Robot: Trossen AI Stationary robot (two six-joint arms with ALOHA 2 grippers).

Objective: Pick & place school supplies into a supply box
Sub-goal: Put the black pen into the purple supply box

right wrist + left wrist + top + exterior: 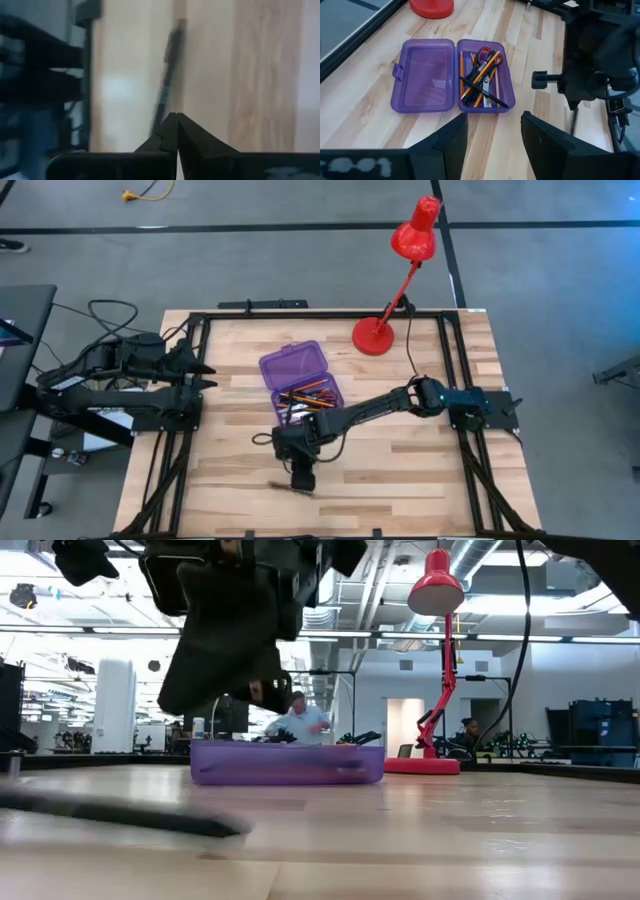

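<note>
Supply box (451,75) open on the bench (420,470), already holding pencils, pens and scissors (483,54); one black pen (167,75) remains outside, under my right end effector (302,478), fingers together, apparently empty; my left end effector (203,375) waits apart.

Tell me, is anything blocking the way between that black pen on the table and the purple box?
Nothing visible does. The black pen lies on bare wood; only the right gripper hovers over it, and the purple pencil case stands open beyond.

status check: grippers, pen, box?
Right gripper shut over the black pen on the table, grip unconfirmed. Left gripper open, parked at table's left edge. Purple supply box open, pencils and scissors inside. Path clear.
</note>
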